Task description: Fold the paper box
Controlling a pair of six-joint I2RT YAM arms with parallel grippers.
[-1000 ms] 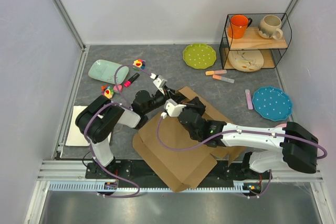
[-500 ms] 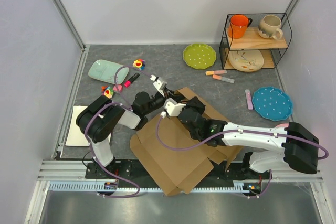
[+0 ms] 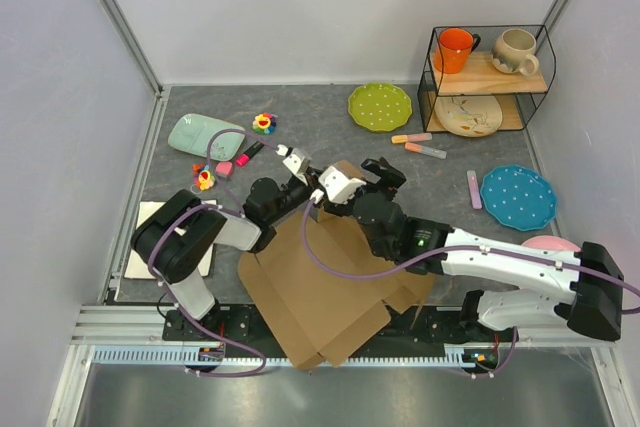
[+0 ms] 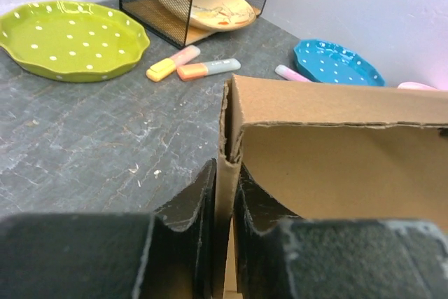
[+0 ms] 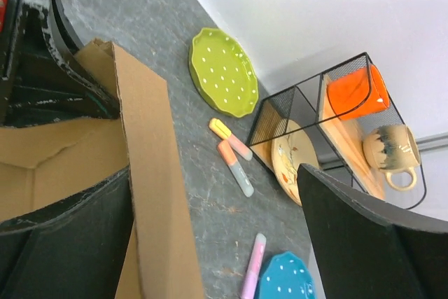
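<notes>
The paper box (image 3: 320, 287) is a large brown cardboard sheet lying partly folded in front of both arms, with one wall standing up at its far edge. My left gripper (image 3: 305, 179) is shut on the end of that raised wall, and in the left wrist view its fingers (image 4: 225, 173) pinch the cardboard edge (image 4: 336, 159) from both sides. My right gripper (image 3: 365, 179) hovers over the same wall, wide open. In the right wrist view the wall (image 5: 150, 173) stands against the inner face of one finger of that gripper (image 5: 213, 173), and nothing is held.
Behind the box lie a green plate (image 3: 380, 105), two highlighters (image 3: 420, 144), a pink marker (image 3: 473, 188) and a blue plate (image 3: 517, 197). A wire rack (image 3: 487, 77) with mugs stands at the back right. A mint tray (image 3: 205, 134) and a white board (image 3: 160, 239) are on the left.
My right gripper has let go of the box wall and sprung wide open, rising a little. The left gripper has closed on the wall's end. The box slid left and nearer.
</notes>
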